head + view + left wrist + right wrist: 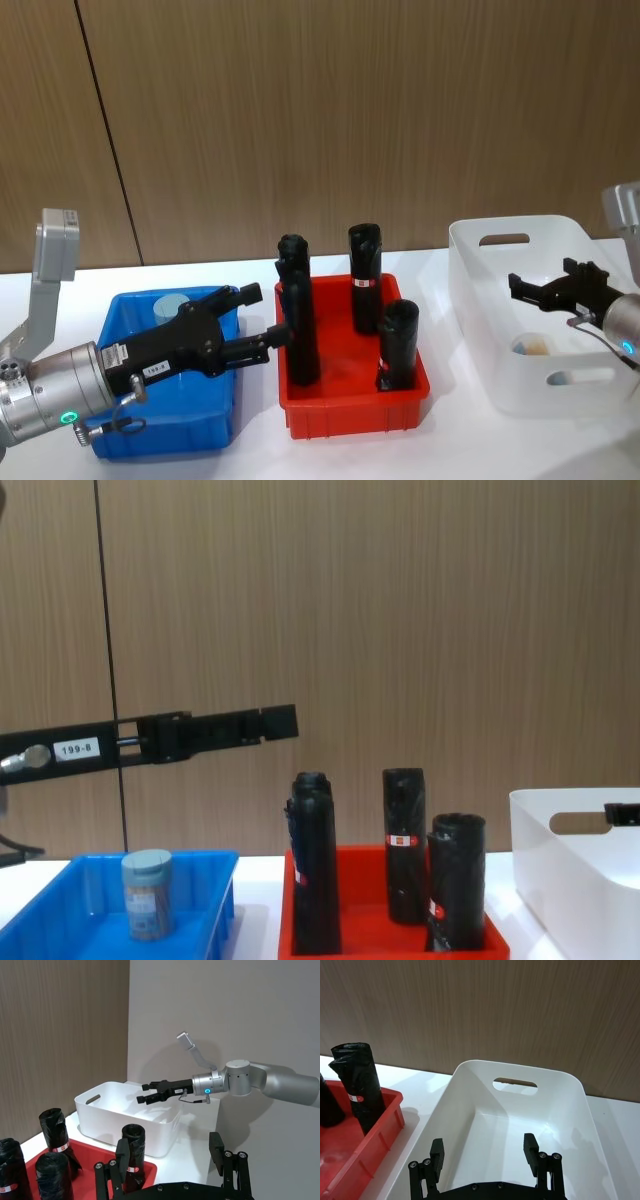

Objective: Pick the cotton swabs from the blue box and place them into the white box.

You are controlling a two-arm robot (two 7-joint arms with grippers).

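Note:
One jar of cotton swabs [170, 306] [147, 893] with a grey-blue lid stands upright in the blue box [112, 330] [60, 882]. High above that box, reaching toward the red bin, my left gripper [267, 314] [169, 1152] [280, 722] is open and holds nothing. Another cotton swabs jar [531, 346] lies at the bottom of the white box [480, 300] [470, 1085] [125, 1127] [560, 880]. My right gripper [545, 277] [483, 1149] [145, 1098] hovers open and empty over the white box's interior.
A red bin [300, 415] [380, 935] sits between the two boxes and holds several tall black rolls [366, 265] with red-white labels. A wooden wall runs behind the white table [250, 275].

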